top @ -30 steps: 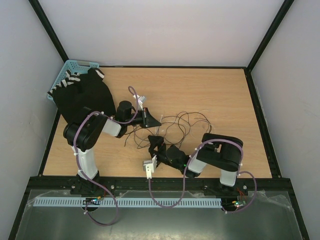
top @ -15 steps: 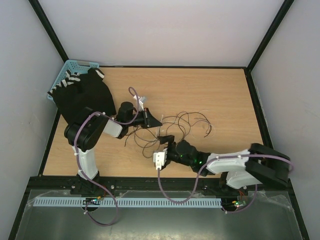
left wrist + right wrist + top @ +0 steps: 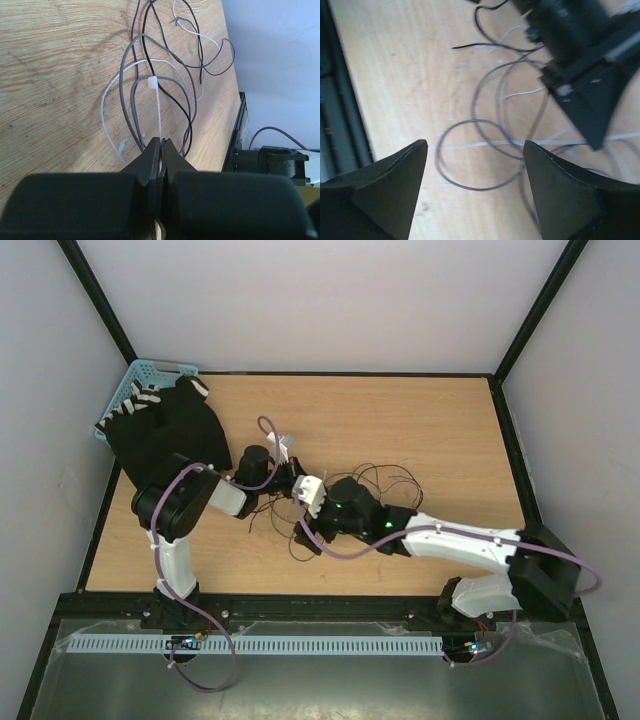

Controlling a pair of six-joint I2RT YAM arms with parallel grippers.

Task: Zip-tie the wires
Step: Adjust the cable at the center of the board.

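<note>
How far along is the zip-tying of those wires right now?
Done: the zip tie is held straight over a few wires, not yet looped around them. In hand: the left gripper is shut on the tie's tail, and the right gripper hangs open close by, holding nothing. Left: looping it around the wires, threading the tail through the head and cinching it tight. The wires lie unbundled on the table.

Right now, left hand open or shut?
Shut: the left hand is pinched closed on the white zip tie, no gap showing.

Wires [image 3: 385, 480] lie mid-table [image 3: 430, 420]; basket [image 3: 140, 375] far-left corner.
</note>
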